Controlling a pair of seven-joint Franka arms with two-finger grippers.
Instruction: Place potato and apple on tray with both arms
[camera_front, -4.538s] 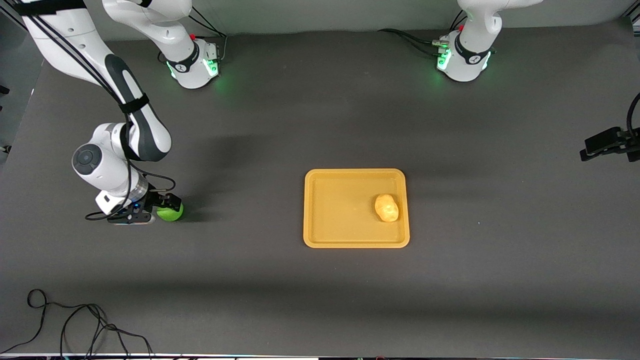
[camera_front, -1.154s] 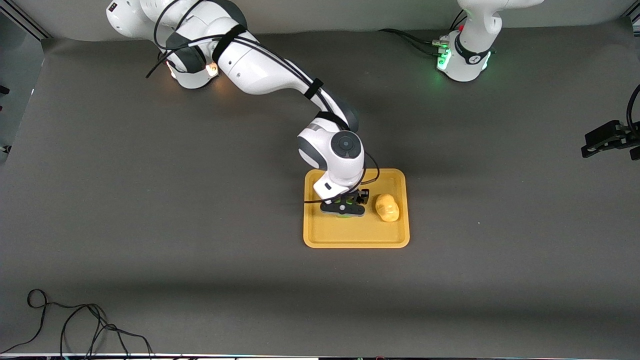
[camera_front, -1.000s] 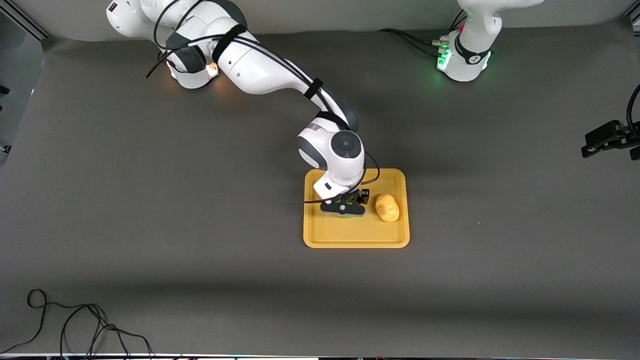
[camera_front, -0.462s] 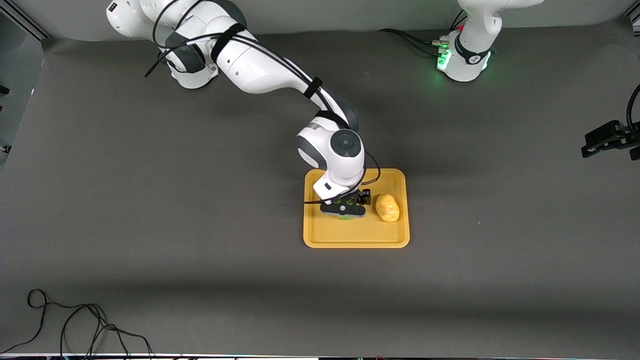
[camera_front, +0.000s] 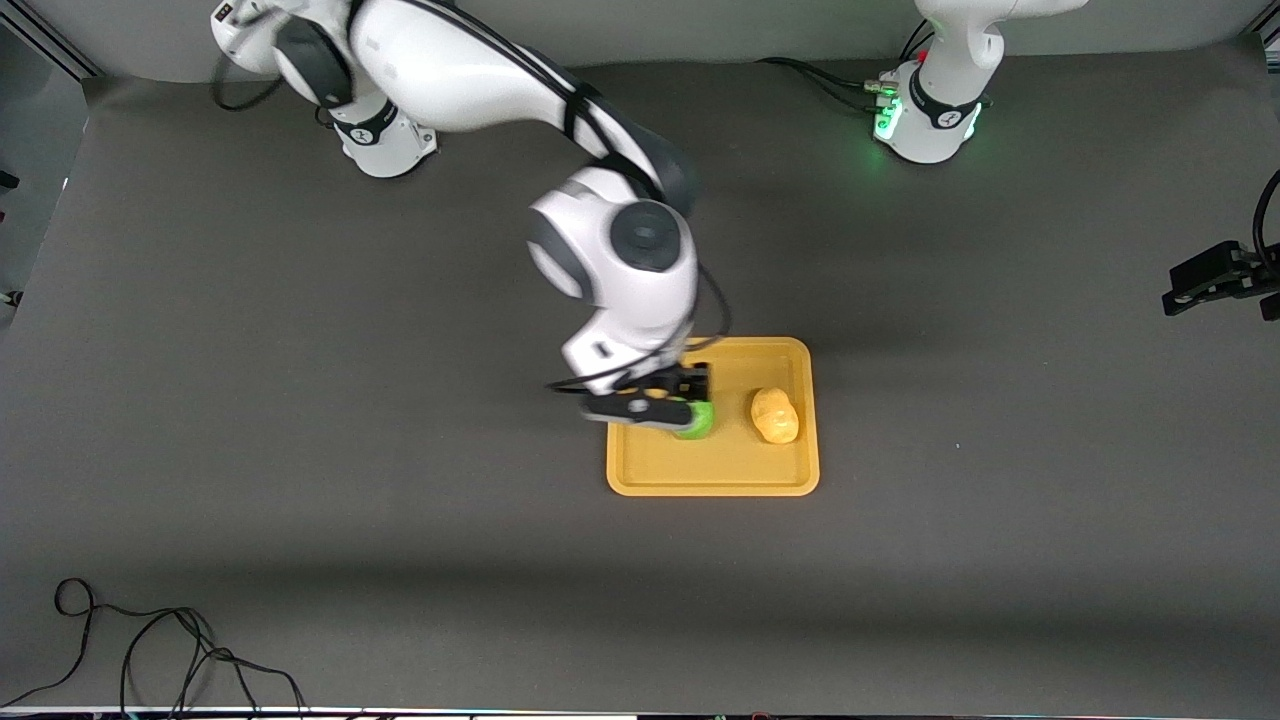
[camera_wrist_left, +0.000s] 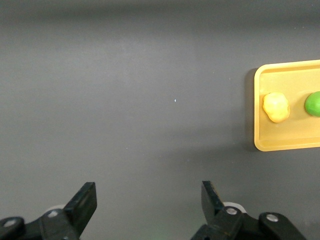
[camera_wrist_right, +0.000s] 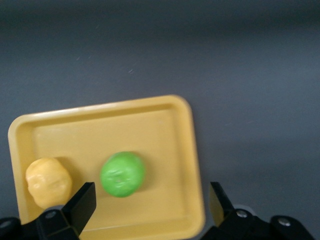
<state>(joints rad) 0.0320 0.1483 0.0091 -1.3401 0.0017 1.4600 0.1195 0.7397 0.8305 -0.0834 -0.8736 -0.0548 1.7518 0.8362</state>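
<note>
On the flat yellow-orange plastic tray (camera_front: 770, 478) the smooth round green apple (camera_wrist_right: 122, 173) rests free beside the lumpy yellow potato (camera_front: 774, 415). Above, the right gripper (camera_wrist_right: 150, 212) gapes empty; the left gripper (camera_wrist_left: 149, 210) waits, spread wide.

Both arms are glossy white with dark grey joint sections; the right arm (camera_front: 470, 70) has a round dark grey cap on its white wrist housing and black cables strapped along its length. The left arm (camera_front: 950, 40) rises from a white base ringed with a black band and lit green, with black cables plugged in beside it. Each gripper is black, with silver screw heads showing at the finger mounts in the wrist views.
</note>
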